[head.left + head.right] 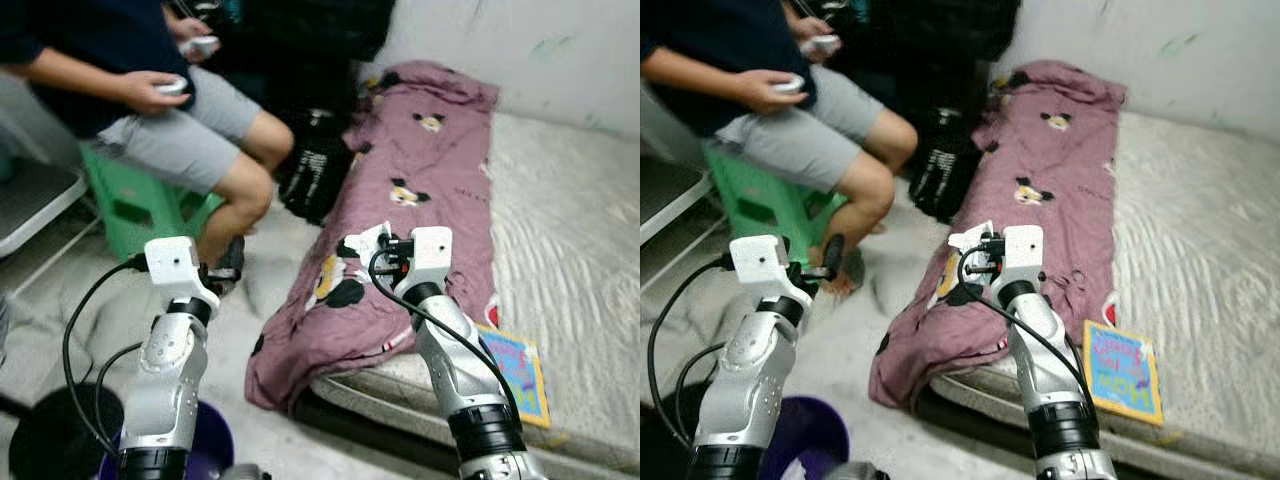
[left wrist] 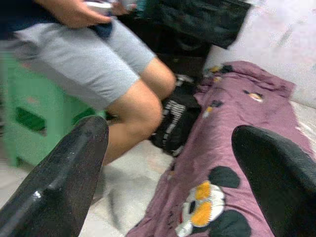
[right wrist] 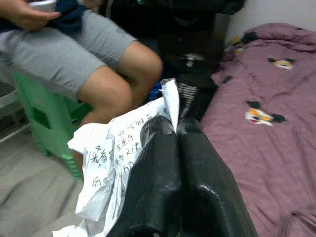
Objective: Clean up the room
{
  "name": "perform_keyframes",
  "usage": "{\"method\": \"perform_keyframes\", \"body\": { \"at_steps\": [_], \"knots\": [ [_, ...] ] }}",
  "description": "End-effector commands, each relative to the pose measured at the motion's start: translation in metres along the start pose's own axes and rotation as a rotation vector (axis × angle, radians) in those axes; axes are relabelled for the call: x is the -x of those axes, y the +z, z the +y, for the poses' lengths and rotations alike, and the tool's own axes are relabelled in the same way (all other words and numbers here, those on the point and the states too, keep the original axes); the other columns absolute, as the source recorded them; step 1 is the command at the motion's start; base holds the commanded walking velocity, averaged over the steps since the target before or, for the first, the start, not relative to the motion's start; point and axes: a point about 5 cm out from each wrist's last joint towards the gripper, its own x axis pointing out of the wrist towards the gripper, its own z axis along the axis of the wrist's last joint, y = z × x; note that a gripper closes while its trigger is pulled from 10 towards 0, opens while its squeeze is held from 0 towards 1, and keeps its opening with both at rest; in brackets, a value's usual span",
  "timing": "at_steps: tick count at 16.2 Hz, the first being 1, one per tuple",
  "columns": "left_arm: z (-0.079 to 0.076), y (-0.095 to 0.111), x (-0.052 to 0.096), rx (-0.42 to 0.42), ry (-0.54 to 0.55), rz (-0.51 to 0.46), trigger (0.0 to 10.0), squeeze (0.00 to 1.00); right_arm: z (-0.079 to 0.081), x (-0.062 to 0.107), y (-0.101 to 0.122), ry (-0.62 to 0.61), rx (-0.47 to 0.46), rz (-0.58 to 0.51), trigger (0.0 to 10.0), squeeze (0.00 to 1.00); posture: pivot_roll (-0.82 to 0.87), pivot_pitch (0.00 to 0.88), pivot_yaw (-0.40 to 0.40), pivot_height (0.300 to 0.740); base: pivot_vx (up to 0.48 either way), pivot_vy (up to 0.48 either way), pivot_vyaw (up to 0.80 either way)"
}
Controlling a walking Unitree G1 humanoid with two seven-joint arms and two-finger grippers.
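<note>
White paper (image 3: 118, 148), crumpled and handwritten, clamped between closed fingers of right gripper (image 3: 175, 129), above purple blanket (image 1: 420, 190) edge on mattress (image 1: 560, 220). Left gripper (image 2: 168, 163) with jaws spread wide, empty, over floor near seated person (image 1: 150, 110) on green stool (image 1: 140, 205).

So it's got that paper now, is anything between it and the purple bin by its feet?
Nothing visible blocks it. The right gripper holds the paper above the blanket's edge; the bin sits below the left arm, with only the robot's own arms and cables near the path.
</note>
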Motion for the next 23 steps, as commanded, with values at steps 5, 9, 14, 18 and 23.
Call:
{"method": "perform_keyframes", "body": {
  "at_steps": [5,9,14,18,23],
  "knots": [
    [0.0025,-0.0004,0.0003,-0.023,0.026,-0.002,10.0,0.00,-0.0002,-0.0008,-0.0005,-0.008,0.004,-0.001,10.0,0.00,0.08,0.000,-0.032,0.740,0.000,0.000,0.80],
    [0.0040,0.0002,0.0004,-0.025,0.044,-0.008,10.0,0.00,-0.0006,-0.0007,-0.0005,-0.011,0.008,-0.002,10.0,0.00,0.08,0.000,-0.033,0.740,0.000,0.000,0.80],
    [0.0053,0.0002,0.0001,-0.026,0.051,-0.008,10.0,0.00,-0.0008,-0.0009,-0.0014,-0.013,0.009,0.001,10.0,0.00,0.08,0.000,-0.032,0.740,0.000,0.000,0.80],
    [0.0056,0.0002,-0.0002,-0.027,0.057,-0.010,10.0,0.00,-0.0010,-0.0012,-0.0014,-0.014,0.011,0.000,10.0,0.00,0.08,0.000,-0.033,0.740,0.000,0.000,0.80],
    [0.0055,0.0003,-0.0001,-0.029,0.054,-0.010,10.0,0.00,-0.0007,-0.0011,-0.0015,-0.013,0.012,0.001,10.0,0.00,0.08,0.000,-0.032,0.740,0.000,0.000,0.80]
  ]
}}
